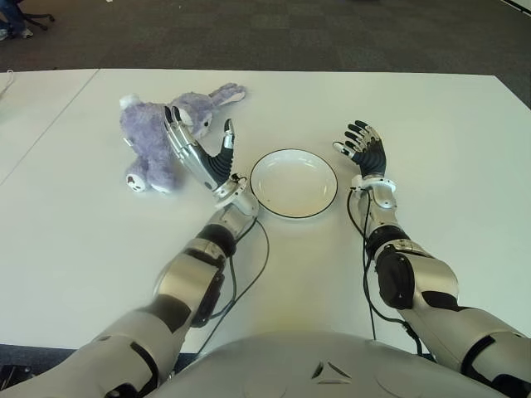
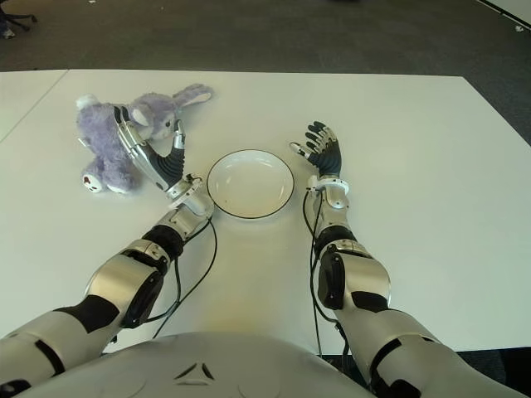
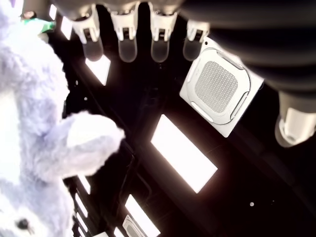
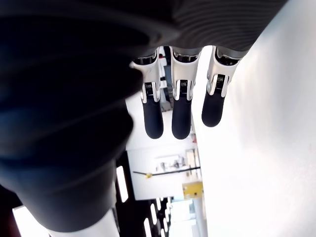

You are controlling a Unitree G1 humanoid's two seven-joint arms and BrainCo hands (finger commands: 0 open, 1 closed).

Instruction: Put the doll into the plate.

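A purple plush rabbit doll (image 1: pixel 153 133) lies on the white table (image 1: pixel 431 124) at the far left, ears pointing to the right. The white plate (image 1: pixel 294 183) with a dark rim sits mid-table, nothing in it. My left hand (image 1: pixel 202 153) stands between doll and plate, right beside the doll, palm turned to it, fingers spread and holding nothing. In the left wrist view the doll (image 3: pixel 34 148) fills one side next to my straight fingers (image 3: pixel 126 44). My right hand (image 1: pixel 362 148) shows to the right of the plate, fingers extended.
Dark carpet (image 1: pixel 332 33) lies beyond the table's far edge. A seam (image 1: pixel 50 124) runs along the table's left part. Cables (image 1: pixel 249 274) trail from both wrists over the table near my body.
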